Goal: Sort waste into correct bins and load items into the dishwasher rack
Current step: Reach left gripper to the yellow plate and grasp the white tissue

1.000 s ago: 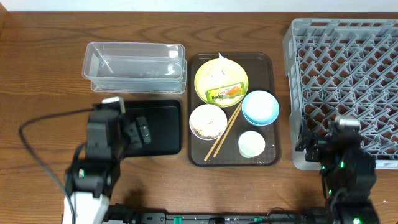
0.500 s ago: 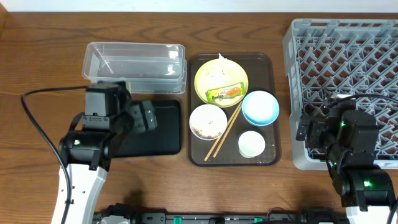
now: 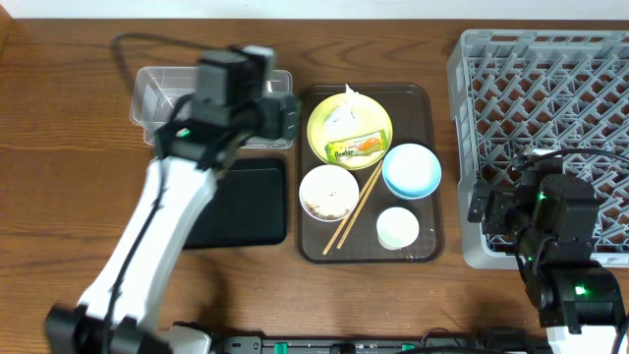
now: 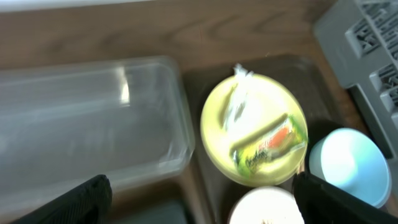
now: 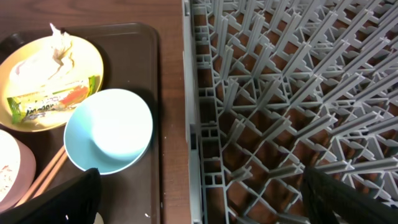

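Wrapper [image 3: 355,147] lies on the yellow plate [image 3: 319,126] in the brown tray [image 3: 429,167]; left gripper [image 3: 283,116], fingers spread and empty, hovers at the clear tub [image 3: 167,98] end nearest it, evidently poised for waste first, while right gripper [image 5: 199,193] hangs parted and empty over the dishwasher rack [image 3: 550,88] edge.

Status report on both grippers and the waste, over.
Left gripper open, above tub's right end. Right gripper open, at rack edge. Wrapper and paper on plate, untouched. Nothing in the way.

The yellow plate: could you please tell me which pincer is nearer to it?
Left. The left pincer is just beside the yellow plate; the right pincer is by the rack.
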Controlling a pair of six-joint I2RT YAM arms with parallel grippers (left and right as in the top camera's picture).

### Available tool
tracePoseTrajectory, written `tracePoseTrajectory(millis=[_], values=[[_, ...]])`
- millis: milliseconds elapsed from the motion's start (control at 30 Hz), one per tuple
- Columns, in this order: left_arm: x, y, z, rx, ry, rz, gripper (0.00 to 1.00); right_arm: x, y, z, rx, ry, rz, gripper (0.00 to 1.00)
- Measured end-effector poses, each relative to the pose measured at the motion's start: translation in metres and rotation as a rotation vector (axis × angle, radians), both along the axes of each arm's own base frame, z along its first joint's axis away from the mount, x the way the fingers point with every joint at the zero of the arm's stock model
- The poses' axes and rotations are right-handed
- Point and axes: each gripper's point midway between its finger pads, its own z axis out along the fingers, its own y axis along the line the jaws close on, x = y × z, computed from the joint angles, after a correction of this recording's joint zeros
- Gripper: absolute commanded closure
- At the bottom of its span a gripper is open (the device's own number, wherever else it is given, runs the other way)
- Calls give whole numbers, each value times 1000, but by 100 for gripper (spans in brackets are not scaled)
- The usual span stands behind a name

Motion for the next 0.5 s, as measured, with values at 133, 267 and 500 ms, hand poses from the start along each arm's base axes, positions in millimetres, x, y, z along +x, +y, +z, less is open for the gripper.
tracePoseTrajectory(millis=[133, 267, 500], values=[[26, -41, -24, 28, -54, -90, 5, 0, 0, 0, 0, 0, 0, 1], [45, -70, -59, 41, -60, -139, 5, 0, 0, 0, 0, 0, 0, 1], [58, -91, -129, 71, 3, -176, 6, -1, 0, -1, 0, 4, 0, 1]])
